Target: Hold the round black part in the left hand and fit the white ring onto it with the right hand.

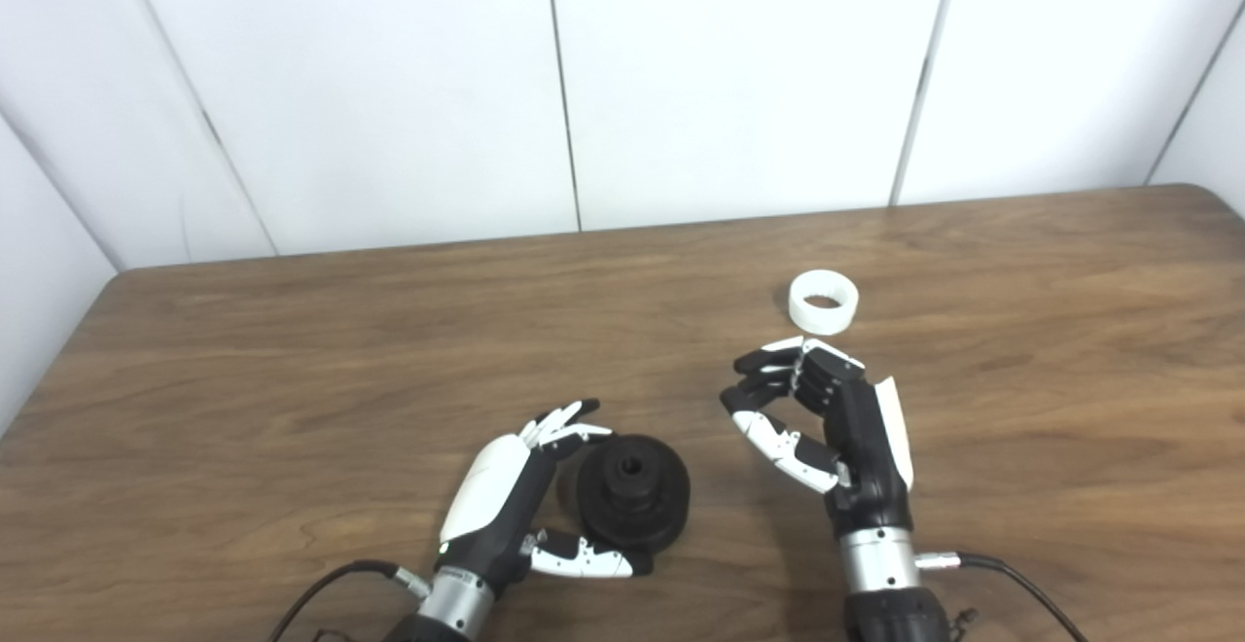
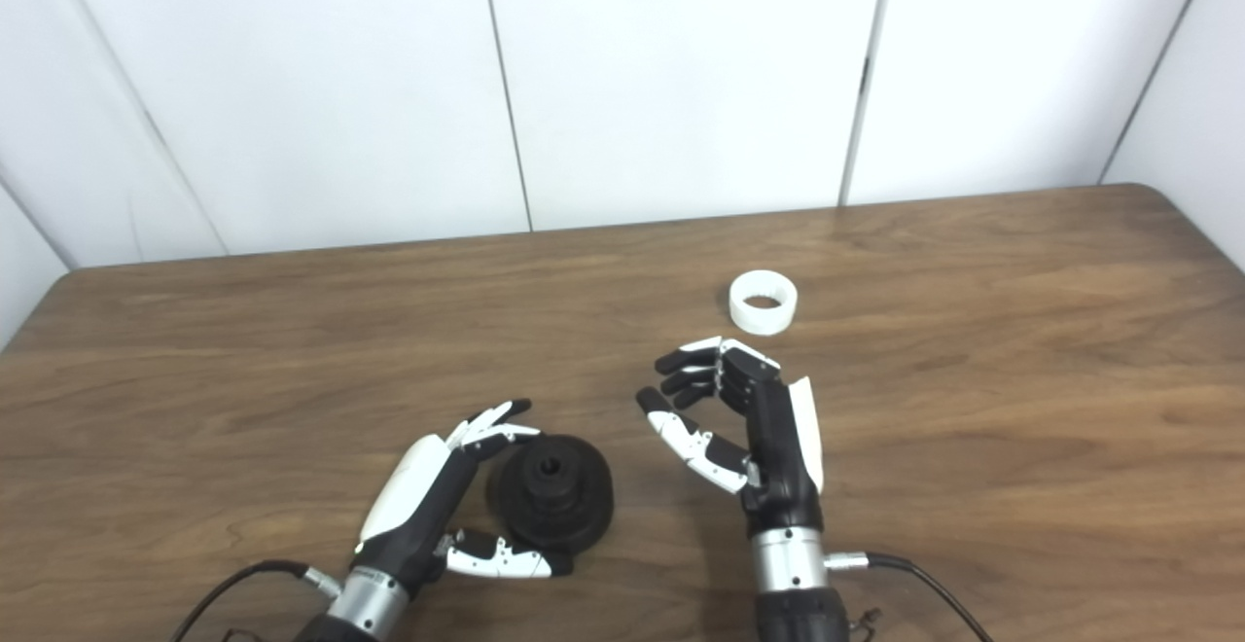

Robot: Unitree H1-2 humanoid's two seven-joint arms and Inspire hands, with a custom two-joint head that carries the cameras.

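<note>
Left hand [image 1: 515, 506] and right hand [image 1: 836, 428]: black bodies, white shells, black-and-white fingers, silver wrist collars, black cable at each wrist.

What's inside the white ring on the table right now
Nothing is in it: the white ring lies flat, its hole showing only a shadowed patch of the table. The round black part sits apart, by the left robot hand.
</note>
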